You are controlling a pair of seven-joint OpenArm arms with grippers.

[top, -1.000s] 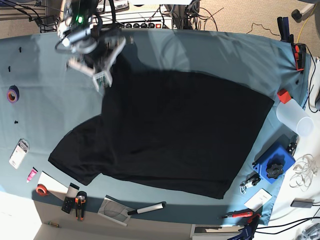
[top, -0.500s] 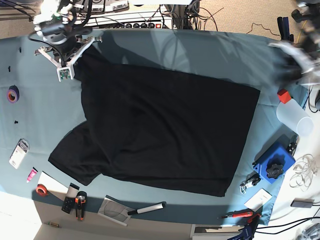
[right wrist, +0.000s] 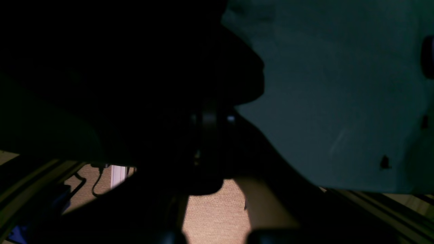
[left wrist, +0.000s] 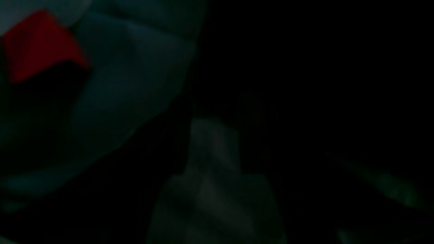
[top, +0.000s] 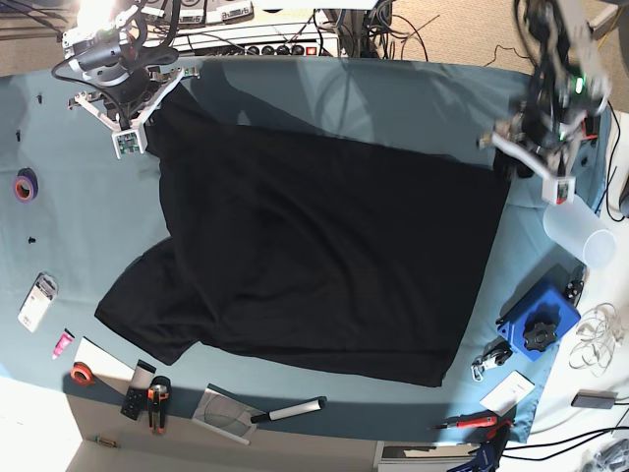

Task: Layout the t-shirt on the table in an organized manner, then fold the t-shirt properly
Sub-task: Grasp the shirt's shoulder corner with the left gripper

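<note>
The black t-shirt (top: 324,246) lies spread over the teal table (top: 393,93), with no print showing. My right gripper (top: 138,113) is at the far left corner of the table, shut on the t-shirt's upper left corner, which is drawn out towards it. In the right wrist view, dark cloth (right wrist: 118,67) bunches around the fingers at the table's edge (right wrist: 339,101). My left gripper (top: 521,152) hovers at the shirt's upper right corner. In the dim left wrist view its dark fingers stand a little apart with the teal table showing between them, so it is part open.
A clear bottle (top: 580,231) with a red cap (left wrist: 40,44) stands just right of the left gripper. A blue box (top: 539,320) sits below it. A purple tape roll (top: 25,185) is at the left edge. Small tools (top: 157,403) and a white marker (top: 290,411) line the front.
My right gripper has pulled the shirt's corner up and to the left, stretching the cloth wider. My left arm has swung in from the right to the shirt's upper right corner.
</note>
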